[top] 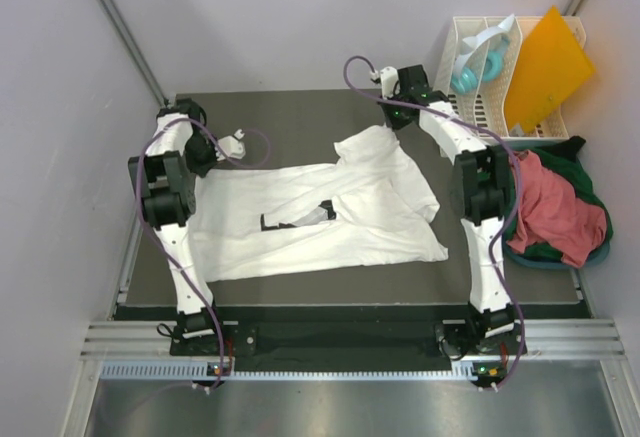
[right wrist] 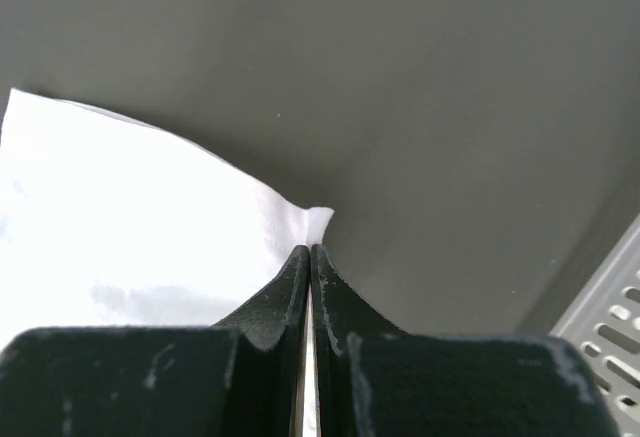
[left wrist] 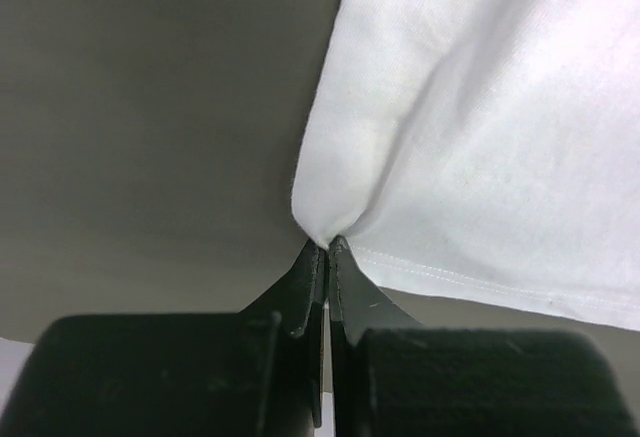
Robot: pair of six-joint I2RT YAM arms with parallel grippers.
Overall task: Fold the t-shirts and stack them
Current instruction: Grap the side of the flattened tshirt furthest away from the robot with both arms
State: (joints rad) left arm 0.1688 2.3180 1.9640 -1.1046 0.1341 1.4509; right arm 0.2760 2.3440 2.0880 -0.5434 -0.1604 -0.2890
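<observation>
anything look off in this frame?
White t-shirt lies skewed and rumpled, its far-right part bunched over itself. Salmon-red t-shirt and dark green t-shirt are a crumpled heap off to the right. Nothing looks torn.

From high up behind the two black arm bases [top: 195,335], the top camera looks steeply down over the whole flat dark grey table [top: 300,112] toward the pale far wall [top: 300,17], from well back. The left wrist camera sits just behind the left gripper [left wrist: 327,245], looking forward along it, very close to the surface. The right wrist camera does the same behind the right gripper [right wrist: 309,249]. All three share the large white cloth t-shirt [top: 370,232] and the table. Each wrist view shows only one corner of the shirt.
</observation>
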